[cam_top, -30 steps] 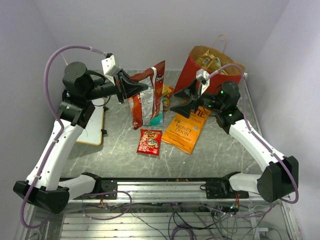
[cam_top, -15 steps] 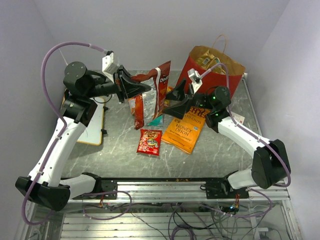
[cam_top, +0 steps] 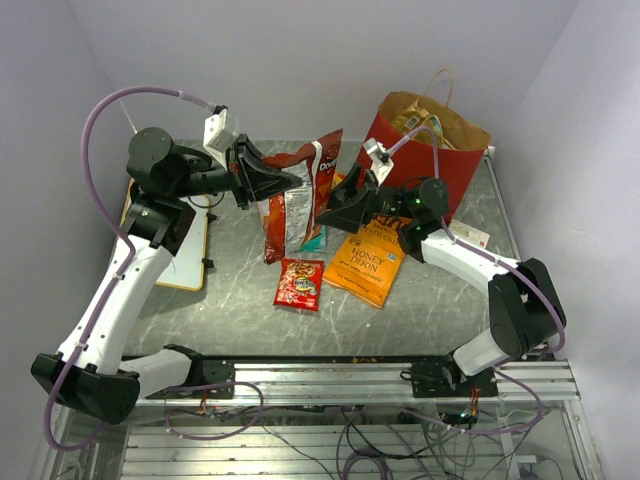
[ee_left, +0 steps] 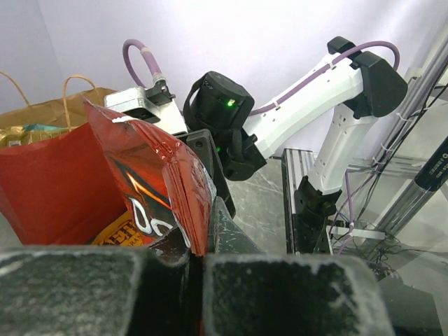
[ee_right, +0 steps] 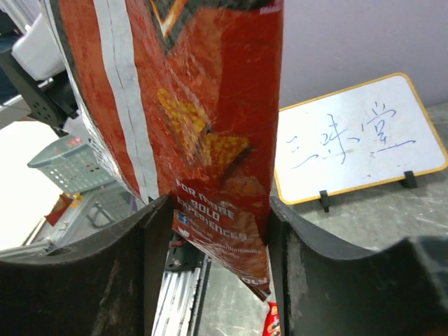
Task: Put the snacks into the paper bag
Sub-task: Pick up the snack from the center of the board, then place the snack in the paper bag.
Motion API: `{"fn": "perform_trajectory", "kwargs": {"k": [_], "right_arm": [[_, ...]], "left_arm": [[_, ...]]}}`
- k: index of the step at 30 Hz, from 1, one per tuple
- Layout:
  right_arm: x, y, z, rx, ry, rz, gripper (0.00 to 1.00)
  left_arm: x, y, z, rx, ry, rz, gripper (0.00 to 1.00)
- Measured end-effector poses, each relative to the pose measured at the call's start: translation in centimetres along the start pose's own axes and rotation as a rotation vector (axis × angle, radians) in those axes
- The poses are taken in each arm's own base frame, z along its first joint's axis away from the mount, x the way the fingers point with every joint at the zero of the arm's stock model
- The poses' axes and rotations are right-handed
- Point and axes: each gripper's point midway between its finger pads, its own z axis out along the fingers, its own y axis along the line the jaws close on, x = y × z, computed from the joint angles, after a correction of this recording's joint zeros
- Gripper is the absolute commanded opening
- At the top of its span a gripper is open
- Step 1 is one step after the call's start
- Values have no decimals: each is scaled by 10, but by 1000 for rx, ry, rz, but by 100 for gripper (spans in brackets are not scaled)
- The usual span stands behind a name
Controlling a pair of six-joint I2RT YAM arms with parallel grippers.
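While the left pincer (cam_top: 297, 178) was pinched on the top edge of the large red Doritos bag (cam_top: 300, 190), the bag hung upright below it, clear of the table (cam_top: 240, 300). The packet was crinkled and glossy, with white stripes and chip pictures on its face. The right pincer (ee_right: 213, 231) stood spread, one finger on either side of the bag's lower part; contact could not be confirmed. Behind the right pincer the red paper bag (cam_top: 445, 175) stood upright and open, with at least one packet (cam_top: 415, 122) inside. Beneath that pincer lay the orange Kettle bag (cam_top: 370, 262), and beside it a small red pack (cam_top: 299, 282).
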Motion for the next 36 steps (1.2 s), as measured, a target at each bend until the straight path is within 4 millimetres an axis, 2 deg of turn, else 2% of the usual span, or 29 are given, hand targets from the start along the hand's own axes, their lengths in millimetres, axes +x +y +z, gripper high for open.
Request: {"fn": "perform_trajectory", "kwargs": {"k": [3, 7, 11, 14, 17, 23, 29, 36], "right_arm": [[0, 3, 1, -10, 0, 12, 39], [-2, 7, 1, -24, -3, 15, 15], [-4, 9, 0, -32, -5, 12, 0], [-8, 6, -5, -19, -10, 5, 0], [-16, 3, -14, 10, -18, -13, 0], [-27, -5, -30, 115, 34, -86, 0], [-59, -11, -46, 256, 93, -252, 0], [-99, -31, -79, 511, 172, -427, 0]], "left_arm": [[1, 1, -1, -7, -1, 1, 7], [2, 1, -4, -17, -10, 3, 7], [1, 4, -6, -30, -20, -1, 7], [0, 9, -7, -52, -26, 2, 11], [1, 15, -9, -92, -26, 11, 20], [13, 34, -18, -223, 14, 49, 50], [35, 49, -32, -332, 104, 82, 81], [45, 55, -54, -464, 181, 143, 88]]}}
